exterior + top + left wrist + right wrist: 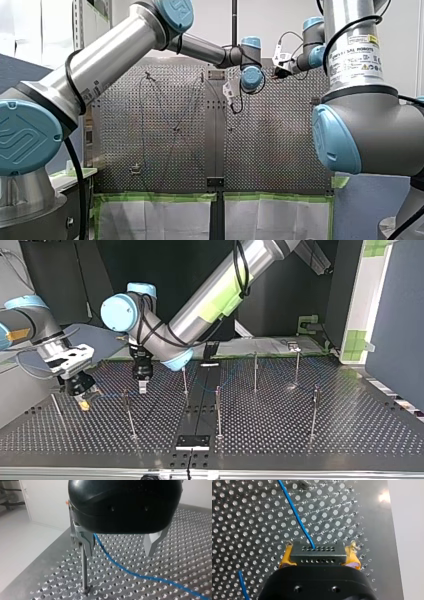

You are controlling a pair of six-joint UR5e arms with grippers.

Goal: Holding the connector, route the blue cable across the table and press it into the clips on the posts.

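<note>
Plainly, my right gripper [319, 552] is clenched on the connector [317, 556], a dark block with two rows of small holes, pinched between the yellow pads [286, 558]. The blue cable [298, 517] leaves the connector's front face and runs straight ahead of this gripper, above the perforated table [249, 510]. A second short stretch of blue shows beside the gripper's black body. In the top view the right gripper [84, 402] hangs low over the table [350, 415] at about nine o'clock, near the plate's edge. My left gripper [142, 386] stands at roughly three o'clock from it, a little apart, pointing down. A faint blue line runs between the two. Several slim upright posts [218, 410] are spread over the plate from the left gripper's five o'clock round to its three o'clock. In the left wrist view the left gripper [118, 552] is released, its metal fingers [86, 543] spread wide with nothing between them. The cable [117, 566] comes down just beside the inner face of one finger and trails away over the holes. Whether it touches that finger cannot be told. A thin post [84, 572] stands upright directly under the same finger, its top hidden by the fingertip.
</note>
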